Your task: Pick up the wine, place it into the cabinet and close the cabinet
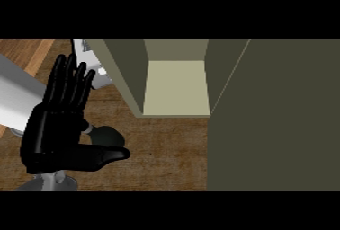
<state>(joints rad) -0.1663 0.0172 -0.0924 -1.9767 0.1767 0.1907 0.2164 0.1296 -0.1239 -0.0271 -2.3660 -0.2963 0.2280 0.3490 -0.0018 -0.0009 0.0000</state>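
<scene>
My left hand [56,130] fills the left of the head view, open, with straight fingers pointing up and the thumb sticking out to the right. It holds nothing. Just right of the palm sits a small dark rounded thing [107,134] on a short grey stub; I cannot tell whether it is the wine. The cabinet [126,72] stands open at the top centre, its pale inner shelf [176,87] bare. Its dark olive door [272,117] is swung out and covers the right side. My right hand does not show.
Brown wooden counter top [166,152] lies between the hand and the door. A grey-white object [90,50] peeks out behind the fingertips at the top left. A broad grey-white object stands at the left edge.
</scene>
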